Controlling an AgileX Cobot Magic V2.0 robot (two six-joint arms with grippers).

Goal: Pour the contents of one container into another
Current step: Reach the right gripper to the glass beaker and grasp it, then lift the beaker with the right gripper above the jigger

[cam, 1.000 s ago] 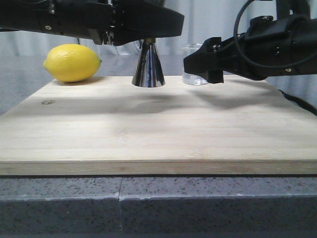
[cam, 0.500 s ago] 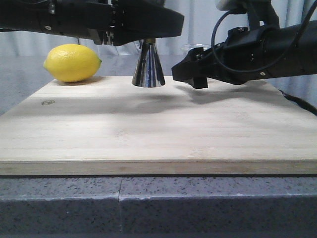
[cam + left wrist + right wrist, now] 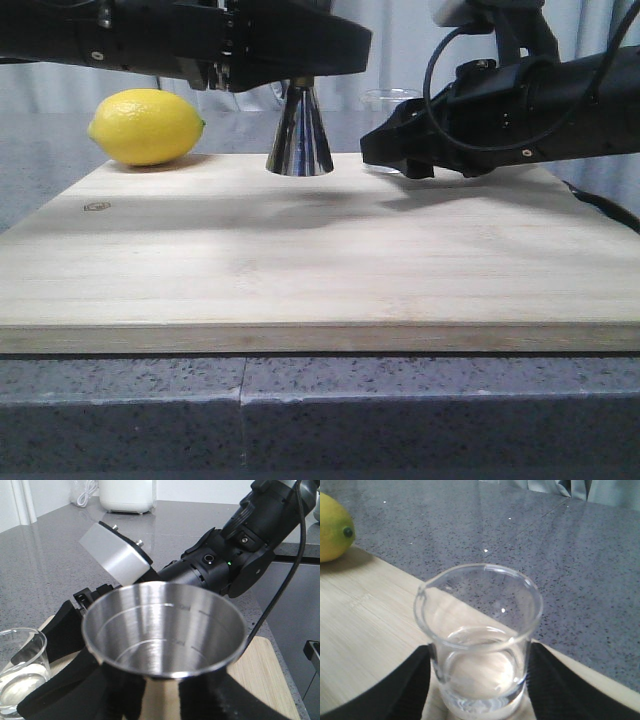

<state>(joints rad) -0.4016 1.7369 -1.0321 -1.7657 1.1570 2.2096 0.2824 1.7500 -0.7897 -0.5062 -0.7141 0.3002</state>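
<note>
A pale wooden cutting board (image 3: pixel 300 250) with fine straight grain lies on a speckled grey stone counter (image 3: pixel 320 410), and three things stand along its far edge. At the far left corner rests a smooth yellow lemon (image 3: pixel 146 126), oval with a small dark tip. Near the middle stands a shiny steel jigger (image 3: pixel 299 132), a polished cone flaring to its base in the front view; the left wrist view looks down into its brushed upper cup (image 3: pixel 164 625), ringed with faint measure lines. The left gripper (image 3: pixel 150 695) has its matte black fingers (image 3: pixel 75 680) pressed against the jigger's waist on both sides, closed on it. To the right of the jigger stands the small clear glass beaker (image 3: pixel 479 640), a thin-walled cylinder with a rounded rim and a pinched pour lip, with what looks like a little clear liquid in the bottom, sitting upright on the board. The right gripper (image 3: pixel 479 680) has its black fingers (image 3: pixel 410 680) set on either side of the beaker's lower wall, right at the glass; whether they actually squeeze it cannot be told. In the front view the beaker shows as a clear rim (image 3: pixel 390 97) and upper wall above the right gripper's dark fingers, with a bit of its base below them.
</note>
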